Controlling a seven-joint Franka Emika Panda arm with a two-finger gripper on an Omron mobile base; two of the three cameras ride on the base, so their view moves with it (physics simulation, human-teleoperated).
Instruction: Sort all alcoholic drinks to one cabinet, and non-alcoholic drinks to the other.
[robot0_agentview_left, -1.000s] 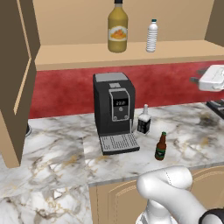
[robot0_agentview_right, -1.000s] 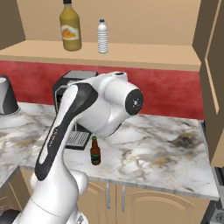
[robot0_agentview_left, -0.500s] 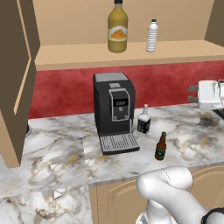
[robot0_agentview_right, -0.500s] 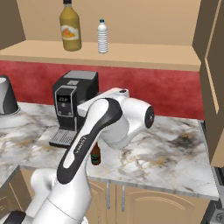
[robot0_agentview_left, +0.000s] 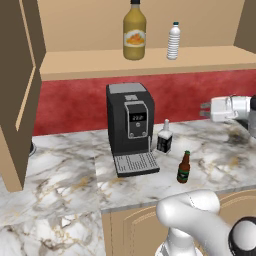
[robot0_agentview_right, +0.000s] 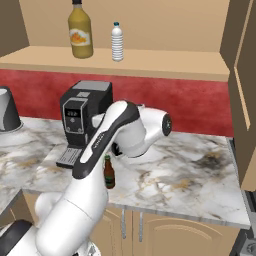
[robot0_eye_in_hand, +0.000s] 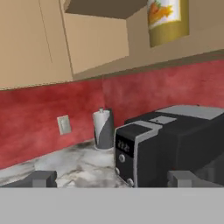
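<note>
On the wide cabinet's shelf stand the yellow-orange juice bottle and the small ribbed water bottle. Both alcoholic drinks are on the marble counter. The squarish black-labelled bottle stands beside the coffee machine, and the brown beer bottle stands nearer the front edge. My gripper hangs open and empty above the counter. It is right of both bottles, level, and points left toward the machine. The narrow cabinet is out of view.
An open cabinet door hangs at the left and another door at the right. A grey roll and a wall outlet sit by the red backsplash beyond the machine. My arm's elbow rises over the counter.
The arm has swung, bringing the hand leftward from the right edge of the left base view and uncovering the coffee machine in the right base view. The bottles have not moved.
</note>
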